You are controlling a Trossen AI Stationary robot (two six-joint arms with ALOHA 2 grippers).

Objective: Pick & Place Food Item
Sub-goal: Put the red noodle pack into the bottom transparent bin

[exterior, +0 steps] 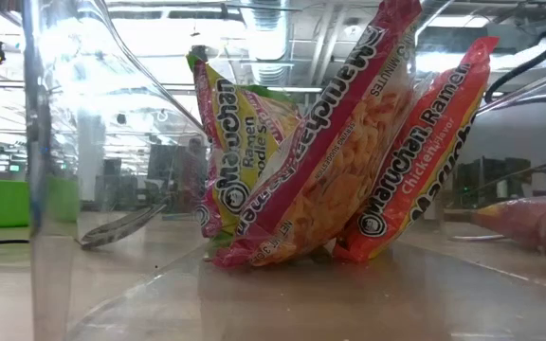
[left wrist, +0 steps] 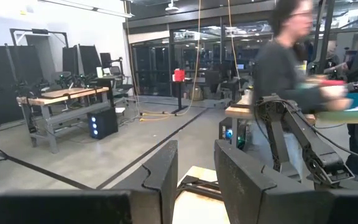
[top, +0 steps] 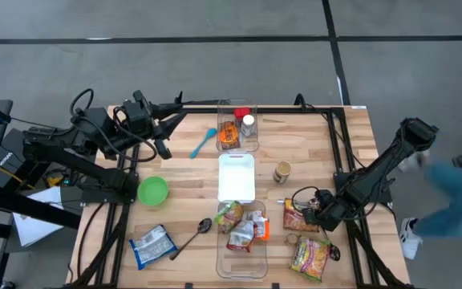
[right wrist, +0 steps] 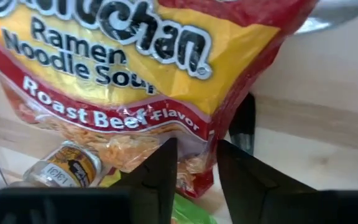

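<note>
1. right gripper point(right wrist: 192, 163) is down low at the right side of the bench point(top: 191, 172), right on a red and yellow ramen packet point(right wrist: 126, 81) (roast beef flavor); in the right wrist view the packet's lower edge sits in the narrow gap between the two dark fingers point(right wrist: 156, 171), so the jaws look nearly closed on it, pinching the edge
2. from above that same packet point(top: 298, 215) is on the bench just right of the near clear bin point(top: 242, 261); a second ramen packet point(top: 310, 257) lies nearer the front edge, apart from it
3. the near bin already has three ramen packets point(exterior: 330, 152) in it, standing on edge and leaning on each other; the low view looks through the bin wall
4. a small jar point(right wrist: 65, 166) stands upright just under the gripped packet in the right wrist view
5. left gripper point(left wrist: 196, 177) is parked up off the bench at the far left, pointing out into the room; jaws a little apart, nothing between them
6. other stuff: white lid point(top: 237, 177) between the two bins, far clear bin point(top: 238, 136), green bowl point(top: 152, 190), spoon point(top: 191, 238), blue scoop point(top: 203, 142), blue bag point(top: 152, 245); a person point(left wrist: 288, 68) shows blurred in the room behind
</note>
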